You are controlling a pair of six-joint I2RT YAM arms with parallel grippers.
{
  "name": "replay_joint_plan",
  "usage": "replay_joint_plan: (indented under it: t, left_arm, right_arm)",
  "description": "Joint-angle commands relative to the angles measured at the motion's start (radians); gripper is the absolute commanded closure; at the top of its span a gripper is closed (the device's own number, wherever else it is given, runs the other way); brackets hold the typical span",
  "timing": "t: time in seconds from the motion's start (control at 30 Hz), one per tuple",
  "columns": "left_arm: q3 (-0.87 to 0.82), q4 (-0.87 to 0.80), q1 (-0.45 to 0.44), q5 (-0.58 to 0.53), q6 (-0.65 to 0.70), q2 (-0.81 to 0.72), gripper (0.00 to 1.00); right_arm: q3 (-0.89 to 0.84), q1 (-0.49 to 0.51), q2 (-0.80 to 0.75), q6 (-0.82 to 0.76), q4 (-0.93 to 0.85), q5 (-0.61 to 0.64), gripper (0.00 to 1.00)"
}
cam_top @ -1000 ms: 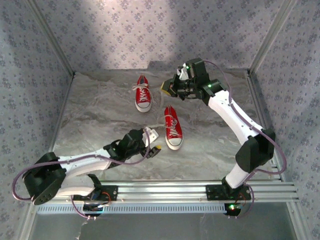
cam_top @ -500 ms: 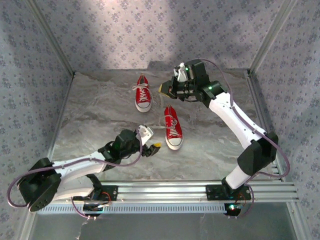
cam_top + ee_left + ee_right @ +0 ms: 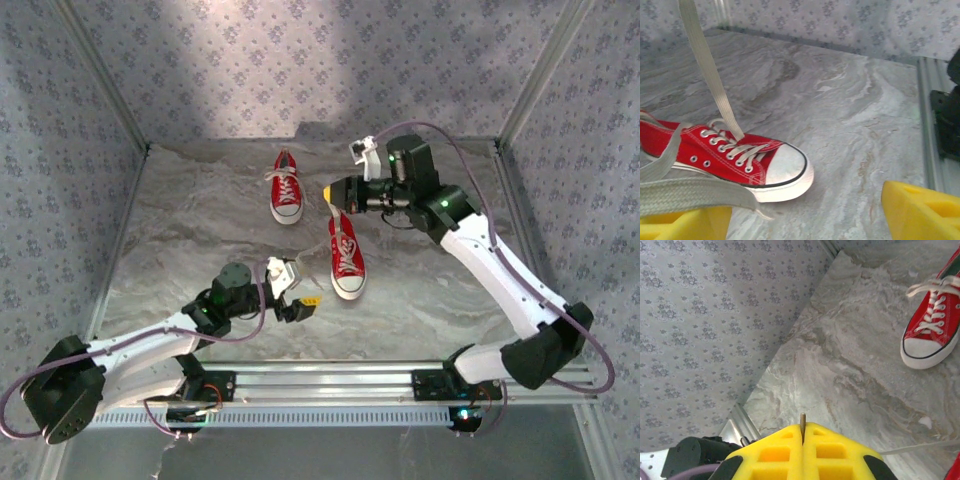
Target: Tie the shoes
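Marbled table (image 3: 200, 230) bears the shoes (image 3: 347, 255); right end effector (image 3: 331, 191) pinches a lace (image 3: 714, 75).

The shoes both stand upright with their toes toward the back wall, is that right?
Not quite: the far shoe and near shoe stand upright, but their toes point toward the near edge; the top external view shows it.

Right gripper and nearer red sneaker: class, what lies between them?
A white lace runs from the right gripper to the nearer red sneaker, shown in top external and left wrist views.
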Motion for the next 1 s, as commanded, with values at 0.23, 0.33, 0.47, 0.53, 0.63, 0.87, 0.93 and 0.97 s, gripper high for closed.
replay_joint_plan:
  t: [0.23,0.33,0.47,0.53,0.63,0.87,0.93,0.97]
  left_arm:
    - [0.063,0.067,0.052,0.286,-0.075,-0.086,0.23]
    - [0.078,0.084,0.075,0.337,-0.107,-0.098,0.23]
    - [0.114,0.026,0.088,0.314,-0.100,-0.107,0.23]
    - [0.138,-0.035,0.099,0.274,-0.088,-0.105,0.25]
    - [0.190,-0.172,0.110,0.112,-0.090,-0.087,0.26]
    - [0.271,-0.233,0.115,-0.057,-0.133,0.019,0.14]
    - [0.276,-0.184,0.118,-0.051,-0.145,0.058,0.14]
    - [0.291,-0.200,0.118,-0.061,-0.141,0.085,0.14]
  right_arm:
    - [-0.131,0.011,-0.152,-0.177,0.022,0.081,1.00]
    - [-0.185,0.016,-0.186,-0.192,0.023,0.102,1.00]
    - [-0.248,0.023,-0.213,-0.217,0.019,0.105,1.00]
    - [-0.285,0.027,-0.221,-0.221,0.014,0.120,1.00]
    - [-0.293,0.027,-0.225,-0.214,-0.012,0.201,1.00]
    - [-0.216,0.013,-0.185,-0.175,-0.017,0.198,1.00]
    - [-0.180,0.013,-0.166,-0.161,-0.005,0.155,1.00]
    - [-0.159,0.015,-0.159,-0.157,-0.014,0.167,1.00]
